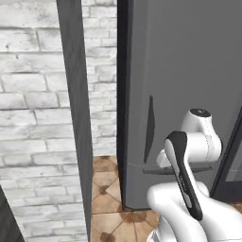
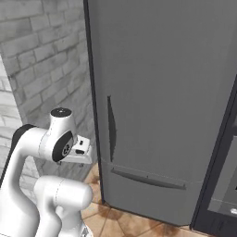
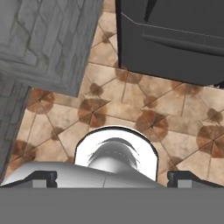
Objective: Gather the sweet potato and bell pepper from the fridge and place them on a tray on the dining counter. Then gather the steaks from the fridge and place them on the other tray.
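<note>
Fridge (image 2: 162, 92) door shut, tiled floor (image 3: 131, 105) bare before it, jaws apart, holding nothing.

Even, flat rendered light covers all 3 views, with no glare and no hard shadows. The tall plain grey fridge (image 2: 157, 92) shows soft shading, darker in the hand view. Edges look slightly soft and pixelated; the brown patterned floor tiles (image 3: 131, 109) stay legible.

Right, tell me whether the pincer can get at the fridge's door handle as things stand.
Probably yes, after a reach: the fridge is shut and its handle is unobstructed, but the open pincer points down at the floor, well short of it.
</note>
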